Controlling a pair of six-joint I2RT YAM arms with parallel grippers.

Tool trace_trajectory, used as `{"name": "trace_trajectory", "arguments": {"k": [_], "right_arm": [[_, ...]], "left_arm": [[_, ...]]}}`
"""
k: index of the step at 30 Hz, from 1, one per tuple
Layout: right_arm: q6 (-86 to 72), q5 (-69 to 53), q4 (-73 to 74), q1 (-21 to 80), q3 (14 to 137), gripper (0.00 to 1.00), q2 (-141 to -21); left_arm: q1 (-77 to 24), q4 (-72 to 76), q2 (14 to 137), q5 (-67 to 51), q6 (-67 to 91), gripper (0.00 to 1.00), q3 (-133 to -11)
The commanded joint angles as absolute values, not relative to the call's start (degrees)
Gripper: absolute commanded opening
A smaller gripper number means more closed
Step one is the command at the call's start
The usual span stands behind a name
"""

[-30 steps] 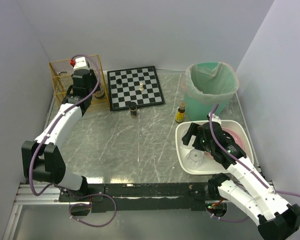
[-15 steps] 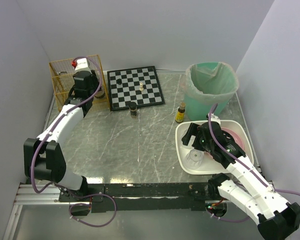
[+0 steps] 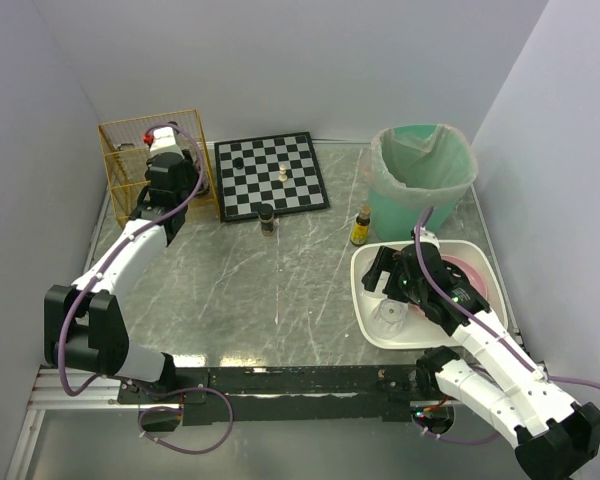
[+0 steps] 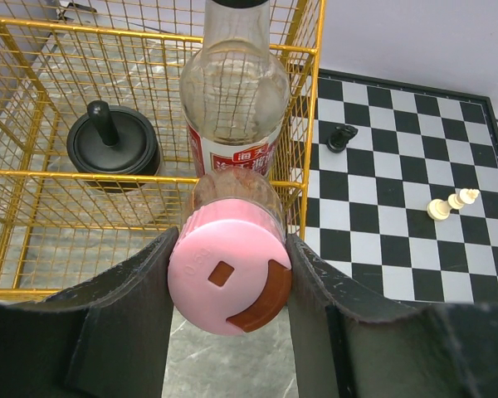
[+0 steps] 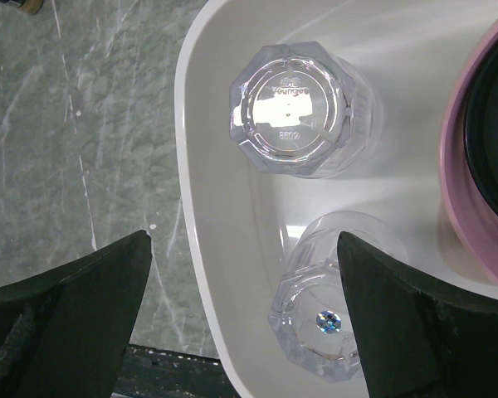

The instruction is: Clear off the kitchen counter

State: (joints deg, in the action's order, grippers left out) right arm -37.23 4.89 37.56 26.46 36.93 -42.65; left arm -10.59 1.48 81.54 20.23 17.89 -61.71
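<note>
Your left gripper (image 4: 231,249) is clamped on a jar with a pink lid (image 4: 224,290), both fingers pressed against the lid's sides. It holds the jar at the yellow wire basket (image 4: 83,176), which stands in the 10 o'clock corner of the kitchen counter (image 3: 250,290). Whether the jar is over the basket's wall or just in front of it, you cannot tell. Inside the basket stand a clear bottle with a red label (image 4: 235,91) and, at its 9 o'clock, a black round lid with a knob (image 4: 112,145).

Your right gripper (image 5: 242,249) hangs spread wide and holds nothing. It is over the white tray (image 5: 187,124) at the counter's 4 o'clock. In the tray are two clear glasses (image 5: 292,108) and a pink bowl (image 5: 473,166).

The counter spans the whole workspace — the chessboard (image 3: 272,175) at 12 o'clock, the green bin (image 3: 423,175) at 2 o'clock. Two small bottles (image 3: 267,218) stand on the bare marble, one in front of the chessboard, one by the bin's front left.
</note>
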Motion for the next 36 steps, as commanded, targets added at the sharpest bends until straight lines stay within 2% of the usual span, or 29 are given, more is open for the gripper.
{"name": "trace_trajectory", "arguments": {"k": [1, 18, 36], "right_arm": [[-37.4, 4.9, 36.5, 26.2, 37.0, 1.0, -42.7], [-36.9, 4.7, 36.2, 26.1, 36.7, 0.99, -43.5], [-37.3, 3.8, 35.5, 26.2, 36.5, 0.99, -44.1]], "left_arm": [[-11.1, -0.8, 82.2, 20.3, 19.1, 0.01, -60.7], [-14.2, 1.2, 80.1, 24.9, 21.4, 0.01, -54.9], [-15.1, 0.1, 80.4, 27.2, 20.5, 0.01, -59.1]]}}
